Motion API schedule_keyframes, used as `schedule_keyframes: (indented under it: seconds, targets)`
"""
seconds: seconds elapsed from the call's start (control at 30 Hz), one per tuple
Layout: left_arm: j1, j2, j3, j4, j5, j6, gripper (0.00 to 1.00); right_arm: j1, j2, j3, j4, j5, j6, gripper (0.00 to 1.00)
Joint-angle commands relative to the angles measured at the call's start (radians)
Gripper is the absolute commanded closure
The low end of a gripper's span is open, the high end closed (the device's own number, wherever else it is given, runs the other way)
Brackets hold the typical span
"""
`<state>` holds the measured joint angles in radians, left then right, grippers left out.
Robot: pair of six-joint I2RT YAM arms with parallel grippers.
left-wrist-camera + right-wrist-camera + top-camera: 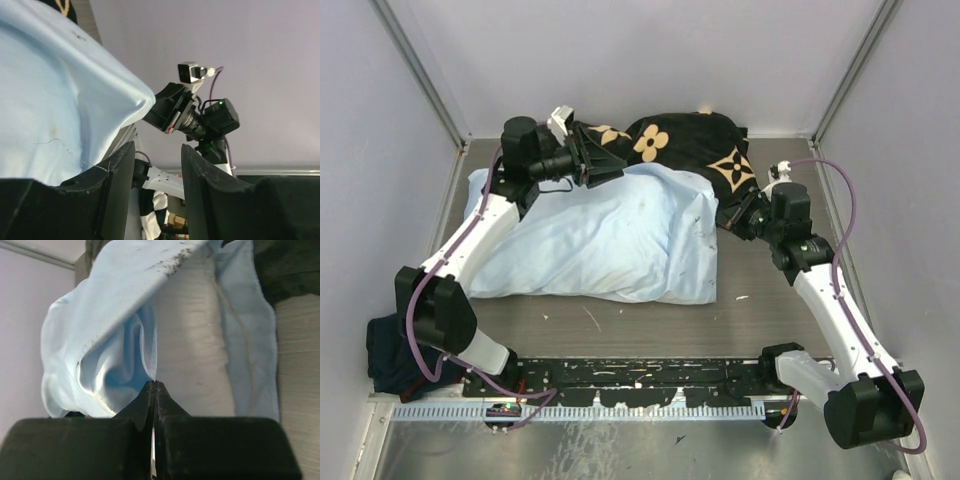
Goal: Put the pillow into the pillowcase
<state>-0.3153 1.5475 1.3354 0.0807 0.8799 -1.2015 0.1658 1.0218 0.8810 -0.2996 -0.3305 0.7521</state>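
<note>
The light blue pillowcase [600, 235] lies bulging across the middle of the table. In the right wrist view the cream-white pillow [192, 350] shows inside the pillowcase [100, 330] at its open end. My right gripper [155, 382] is shut on a fold of the case's edge, at its right side [740, 215]. My left gripper [595, 160] hovers at the case's back left top. In the left wrist view this gripper [157, 150] is open with nothing between its fingers, and the pillowcase [50, 90] hangs just beside its left finger.
A black cloth with tan flower motifs [680, 140] lies bunched behind the pillowcase against the back wall. A dark cloth bundle [385, 355] sits at the front left corner. Grey walls close in both sides. The right arm's wrist [200, 117] shows ahead of the left gripper.
</note>
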Motion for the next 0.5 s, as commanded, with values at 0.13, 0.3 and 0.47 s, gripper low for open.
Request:
schedule_keyframes:
  seconds: [0.13,0.3,0.47]
  targets:
    - [0.006,-0.005,-0.097,-0.114,0.016,0.111,0.51,-0.006,-0.088,0.016,-0.265,0.253,-0.097,0.99]
    - [0.006,-0.013,-0.121,-0.084,0.035,0.103,0.52,-0.007,-0.090,-0.093,-0.289,0.364,-0.089,0.99]
    - [0.006,-0.024,-0.141,-0.073,0.052,0.101,0.53,-0.007,-0.021,-0.153,-0.265,0.458,-0.106,0.99]
